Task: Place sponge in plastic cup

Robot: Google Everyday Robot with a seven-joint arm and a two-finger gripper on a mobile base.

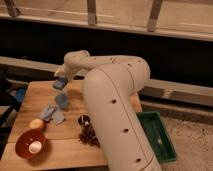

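My gripper (60,81) is at the end of the white arm, over the back left part of the wooden table (30,95). It is closing on a small blue sponge (60,84). The blue plastic cup (62,100) stands upright on the table just in front of the sponge, a short gap apart from it.
A blue-grey cloth (52,114) lies beside the cup. A yellow fruit (36,124) and a red bowl (29,145) holding a white thing sit front left. A dark cup (84,120) and a brown clump (89,136) are by the arm. A green bin (158,138) stands right.
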